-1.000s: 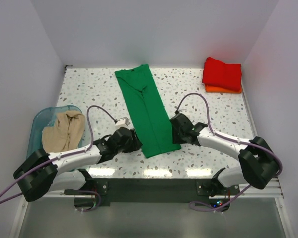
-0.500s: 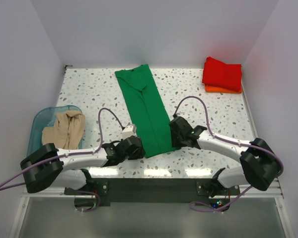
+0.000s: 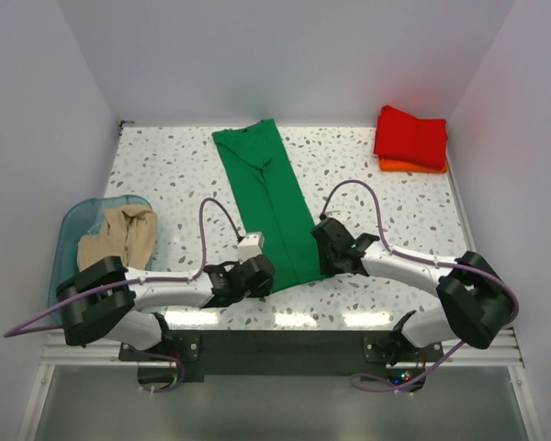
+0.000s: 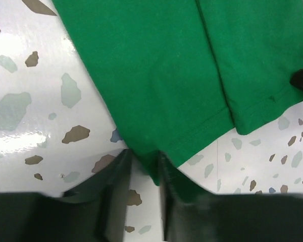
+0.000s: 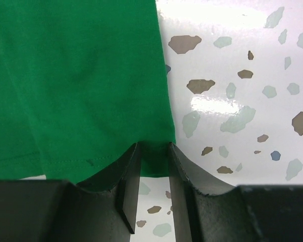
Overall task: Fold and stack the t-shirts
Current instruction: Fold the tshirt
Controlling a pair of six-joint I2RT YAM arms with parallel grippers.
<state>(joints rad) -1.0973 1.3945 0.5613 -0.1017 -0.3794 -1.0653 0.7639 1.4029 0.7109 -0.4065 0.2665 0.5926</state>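
Two claws sit at the near end of the green t-shirt point(image 3: 271, 202), one on each bottom corner. Your left gripper point(image 4: 144, 159) has its fingers point(image 4: 113, 181) a little apart, standing on either side of the shirt's near-left corner. The cloth tip lies flat in the gap, with a sliver of speckled surface showing beside it, so nothing is pinched. Your right gripper point(image 5: 155, 151) is in the same state. Its fingers point(image 5: 129, 176) are slightly apart astride the near-right corner, and the hem lies flat and unbunched across the gap from one finger to the other.

From above, the left gripper point(image 3: 257, 274) and the right gripper point(image 3: 323, 250) flank the shirt's near end, both low on the table point(image 3: 165, 175). The green shirt is folded into a long narrow strip. It runs from the middle of the far edge towards the near edge and slants to your right as it comes closer. In the left wrist view the strip point(image 4: 156, 75) shows two layers, each with its own hem, one overlapping the other.

The red t-shirt point(image 3: 411, 135) lies folded in the far right corner on top of the orange t-shirt point(image 3: 413, 166), of which only a thin edge shows. The beige t-shirt point(image 3: 119, 241) is crumpled in the teal bin point(image 3: 69, 225) at the left edge, towards the near corner.
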